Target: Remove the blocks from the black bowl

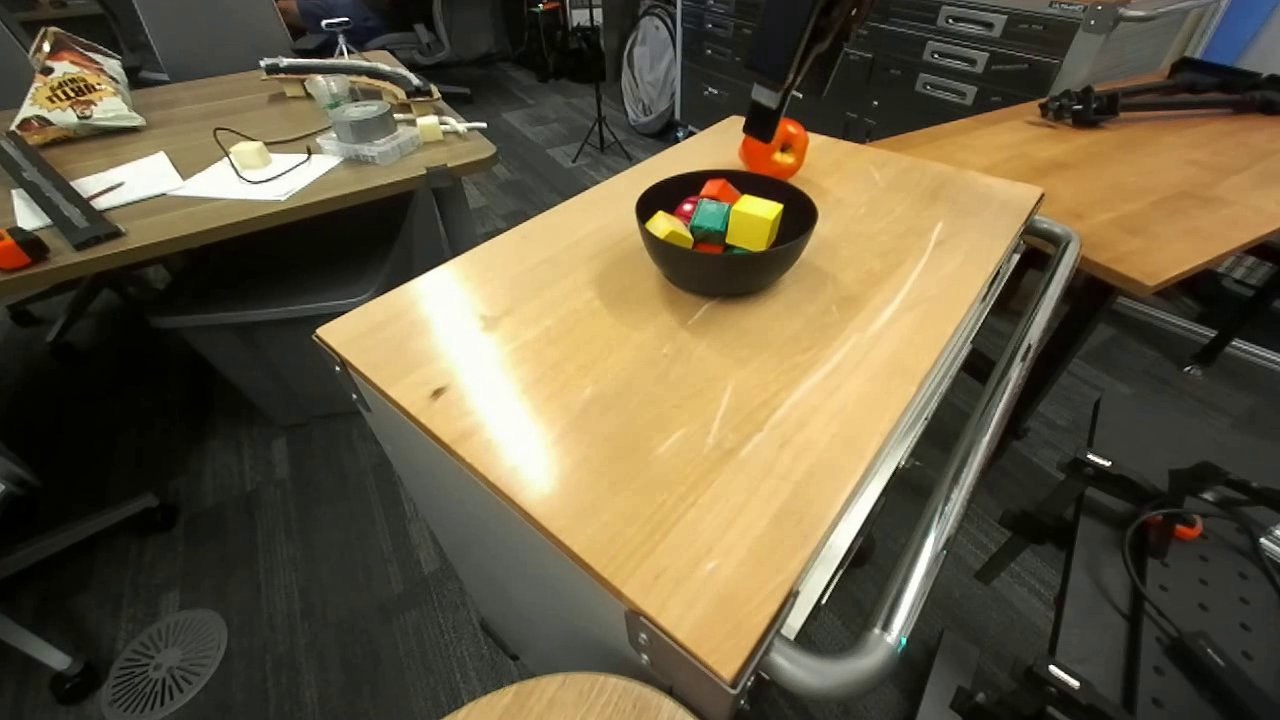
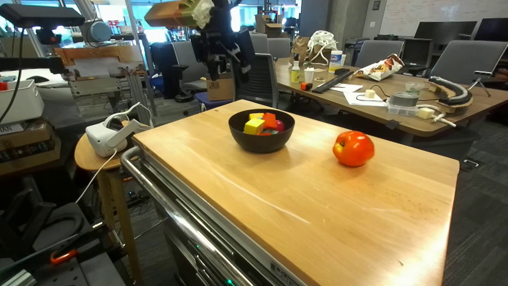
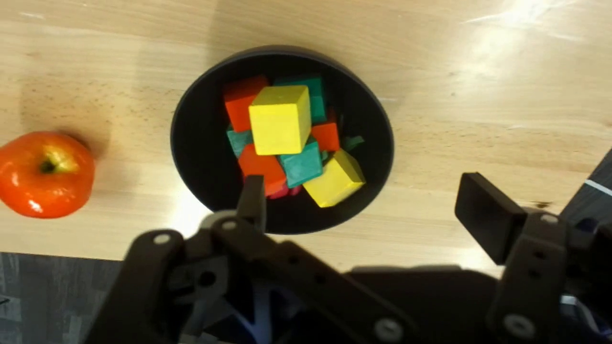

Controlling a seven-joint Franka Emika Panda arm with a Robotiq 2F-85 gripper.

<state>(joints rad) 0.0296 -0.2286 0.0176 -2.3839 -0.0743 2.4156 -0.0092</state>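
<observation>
Gripper (image 3: 373, 210) fingers (image 3: 487, 217) wide apart, nothing between them. In an exterior view it hangs well above the bowl, upper middle-left of frame. All the blocks (image 3: 287, 138) I can make out are in the black bowl (image 3: 373, 157), heaped, upper middle of the wrist frame. My read: nothing removed yet.

Failure modes I'm watching:

1. Alignment. In the wrist frame the gap sits low and right of the bowl, and the lower-left finger overlaps the bowl on screen. Camera angle hides the true landing spot. Straight down blind, I could plant a finger on the rim and tip or shove the bowl. I'd recentre first.

2. Crowding. The top yellow block (image 3: 279, 126) looks perched on the heap, a red block (image 3: 241, 105) and a green block (image 3: 302, 165) close by it. Too deep: fingers jam on neighbours or drag two. Too shallow: it likely slips and topples the heap.

3. Round glossy red thing (image 2: 279, 126), right side of the heap in an exterior view. Mostly buried, can't tell what it is. Might roll if the heap shifts.

4. Exit path. Orange-red fruit (image 3: 48, 174), left edge of the wrist frame. Low sweep that way would bump it.
</observation>
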